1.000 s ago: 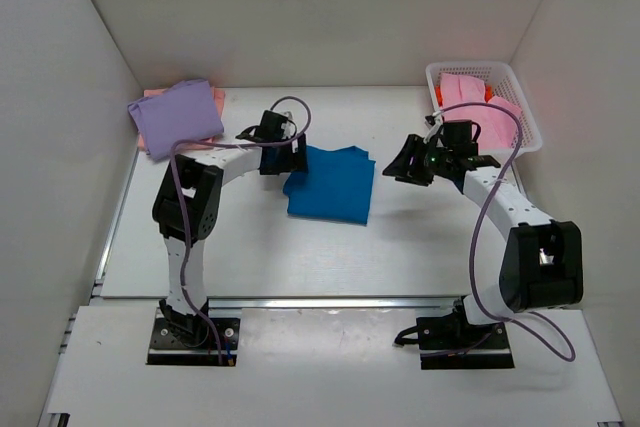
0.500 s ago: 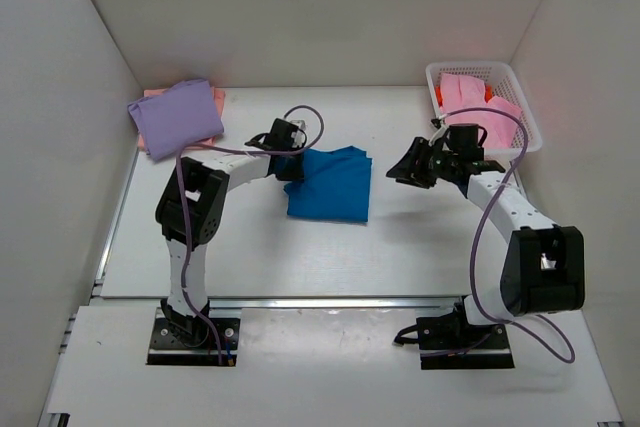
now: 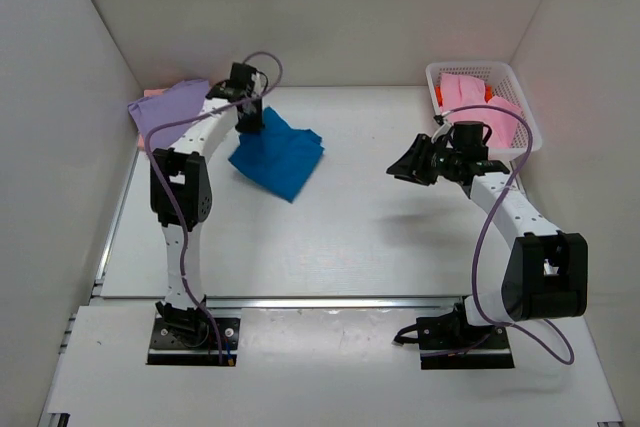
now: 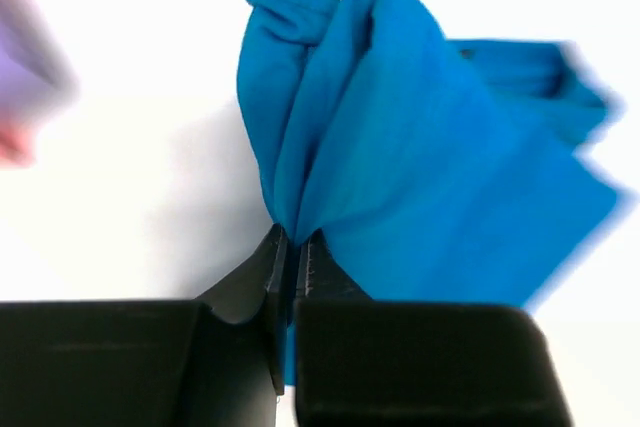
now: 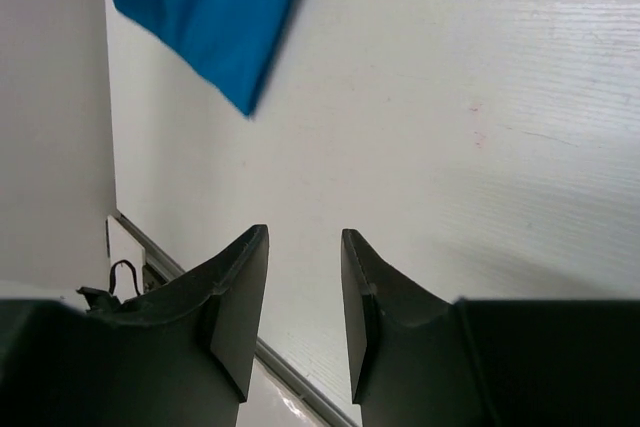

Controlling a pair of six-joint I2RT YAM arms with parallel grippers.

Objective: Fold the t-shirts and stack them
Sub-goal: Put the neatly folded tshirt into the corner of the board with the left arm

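Observation:
My left gripper point(image 3: 250, 123) is shut on a bunched edge of the bright blue t-shirt point(image 3: 279, 156), which trails folded to its right on the table. From the left wrist, the cloth point(image 4: 430, 147) rises out of the closed fingertips point(image 4: 293, 243). The lavender t-shirt point(image 3: 166, 113) lies folded at the back left on a salmon one point(image 3: 151, 93), just left of that gripper. My right gripper point(image 3: 402, 165) hovers open and empty over bare table right of centre. Its wrist view shows the gap between the fingers point(image 5: 305, 239) and the blue t-shirt point(image 5: 200, 7) far off.
A white mesh basket point(image 3: 521, 97) at the back right holds light pink t-shirts point(image 3: 468, 91) and a bit of orange cloth point(image 3: 440, 102). White walls close in the table on three sides. A metal rail point(image 3: 300, 300) runs along the near edge.
The left gripper shut on the blue t-shirt's edge and dragged it left and back toward the lavender pile. The right gripper's fingers narrowed somewhat; that arm barely moved.

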